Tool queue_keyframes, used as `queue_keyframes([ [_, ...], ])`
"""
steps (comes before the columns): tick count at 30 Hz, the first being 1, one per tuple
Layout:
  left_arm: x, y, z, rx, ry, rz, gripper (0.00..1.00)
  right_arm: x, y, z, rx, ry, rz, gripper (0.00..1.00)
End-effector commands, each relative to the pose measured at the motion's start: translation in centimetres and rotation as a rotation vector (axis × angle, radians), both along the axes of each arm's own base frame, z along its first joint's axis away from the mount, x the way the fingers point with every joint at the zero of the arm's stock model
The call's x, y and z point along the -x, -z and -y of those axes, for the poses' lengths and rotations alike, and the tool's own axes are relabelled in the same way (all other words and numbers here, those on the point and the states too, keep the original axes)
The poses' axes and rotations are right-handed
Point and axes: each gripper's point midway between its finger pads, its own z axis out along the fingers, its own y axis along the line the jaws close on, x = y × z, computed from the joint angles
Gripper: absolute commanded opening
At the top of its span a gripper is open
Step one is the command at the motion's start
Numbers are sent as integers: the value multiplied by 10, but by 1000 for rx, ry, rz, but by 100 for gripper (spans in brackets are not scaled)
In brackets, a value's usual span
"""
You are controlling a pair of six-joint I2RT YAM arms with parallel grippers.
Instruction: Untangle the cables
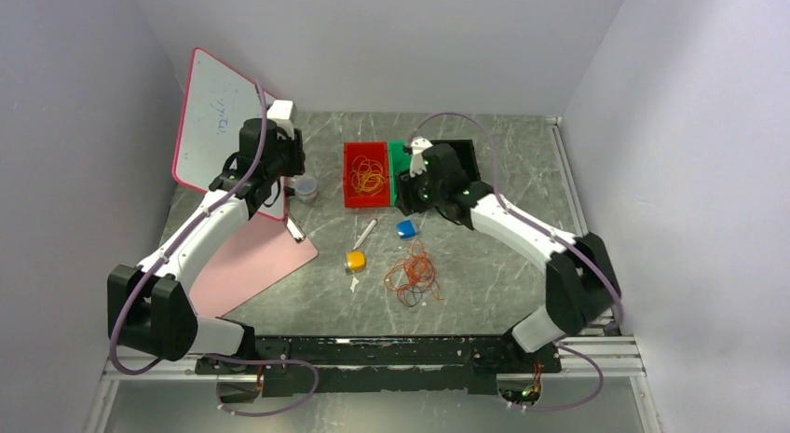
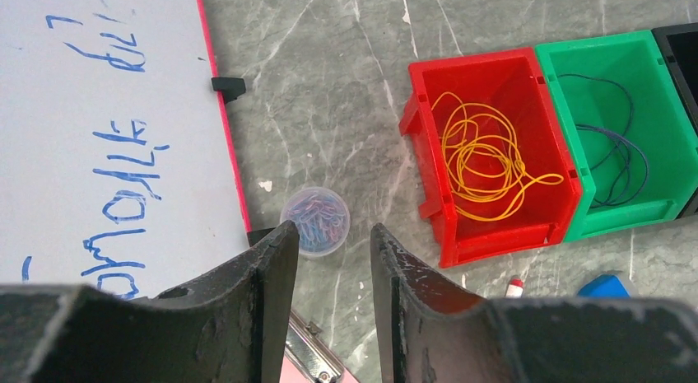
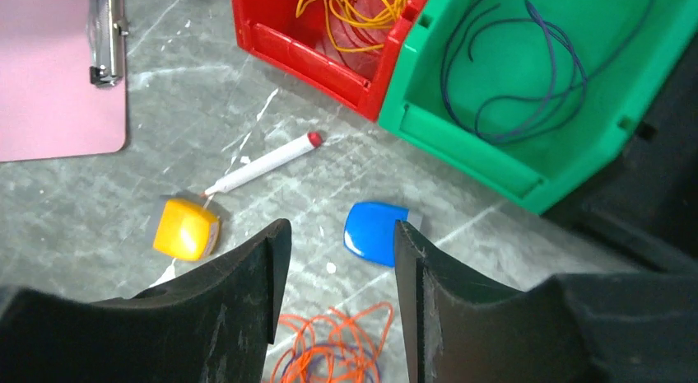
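Holding nothing, our left jaws stand parted above the bench (image 2: pixel 362 111) beside the whiteboard (image 2: pixel 99 111), and our right jaws gape just as empty over the bench in front of the bins. Beyond them, one yellow cable (image 2: pixel 481 156) lies coiled in the red bin (image 2: pixel 502 237) and one dark blue cable (image 3: pixel 527 82) in the green bin (image 3: pixel 469 144) touching it, so we judge two strands sorted. What is left is the tangle (image 1: pixel 413 275) of red-orange and dark wire on the bench, which we reckon needs pulling apart
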Motion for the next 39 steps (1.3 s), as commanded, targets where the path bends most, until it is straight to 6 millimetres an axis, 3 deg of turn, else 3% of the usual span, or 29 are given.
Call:
queue_keyframes([
  [1, 0, -18, 4, 38, 31, 51, 44, 11, -26, 15, -96, 91, 79, 54],
  [8, 10, -26, 6, 86, 20, 27, 49, 41, -30, 47, -160, 217, 80, 57],
  [11, 20, -25, 8, 113, 25, -5, 56, 51, -27, 55, -182, 256, 65, 59],
  [12, 23, -24, 9, 124, 27, -22, 64, 54, -24, 57, -186, 267, 57, 60],
  [14, 30, -18, 9, 141, 19, -57, 66, 59, -23, 61, -200, 292, 50, 61],
  [21, 52, -2, 8, 196, -25, -156, 73, 70, -27, 76, -240, 370, 56, 65],
  [26, 65, -6, 2, 238, -78, -178, 90, 73, -20, 90, -234, 460, 43, 68],
  [31, 71, -3, -5, 233, -132, -217, 98, 73, -11, 104, -197, 543, 30, 69],
  [39, 83, 17, 5, 231, -70, -317, 92, 79, -5, 107, -197, 587, -21, 72],
])
